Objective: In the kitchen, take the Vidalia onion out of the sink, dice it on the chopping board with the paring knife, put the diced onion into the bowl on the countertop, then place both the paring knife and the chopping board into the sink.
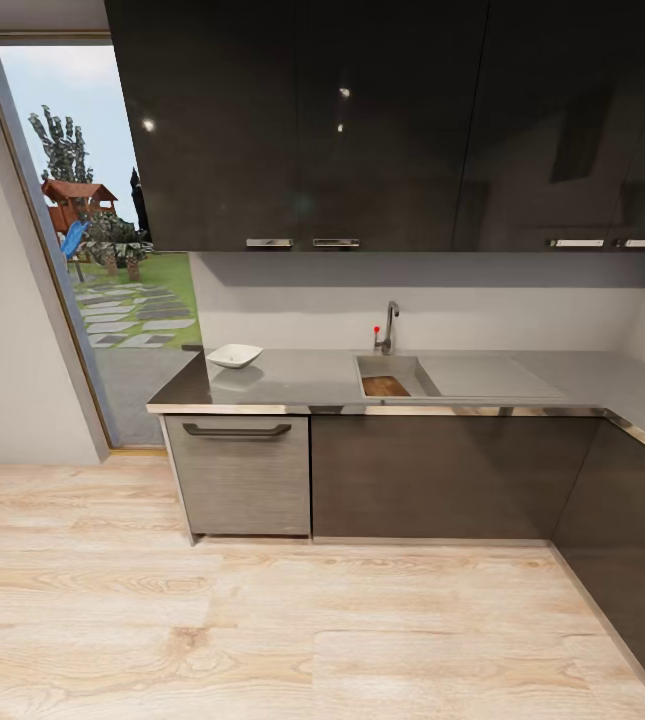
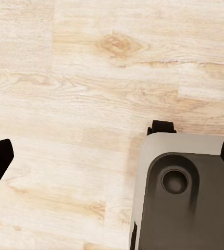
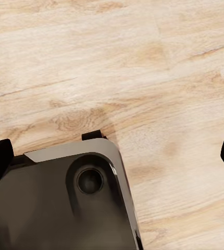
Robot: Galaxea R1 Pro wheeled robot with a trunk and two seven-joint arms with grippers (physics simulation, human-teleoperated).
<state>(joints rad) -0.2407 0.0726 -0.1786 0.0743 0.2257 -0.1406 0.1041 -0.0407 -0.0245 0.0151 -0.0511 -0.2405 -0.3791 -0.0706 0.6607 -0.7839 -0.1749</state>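
- Standing well back from the long glossy grey worktop (image 1: 292,380), the robot faced the rectangular grey steel sink (image 1: 462,377) set toward the worktop's right half, by the back edge.
- A rectangular dark brown wooden chopping board (image 1: 386,386) lay inside the basin; the onion and knife could not be made out.
- The shallow glossy white square bowl (image 1: 234,355) sat near the worktop's left end.
- Judged by looks, the board would be stiff, fairly heavy and flat, best pinched across a raised edge; the bowl looked slick and breakable, best taken by its rim.
- No brand, label or writing was readable.
- Each wrist view showed dark fingertips wide apart over the pale wood-plank floor (image 2: 91,78), both end effectors (image 2: 117,151) (image 3: 117,156) spread and empty.
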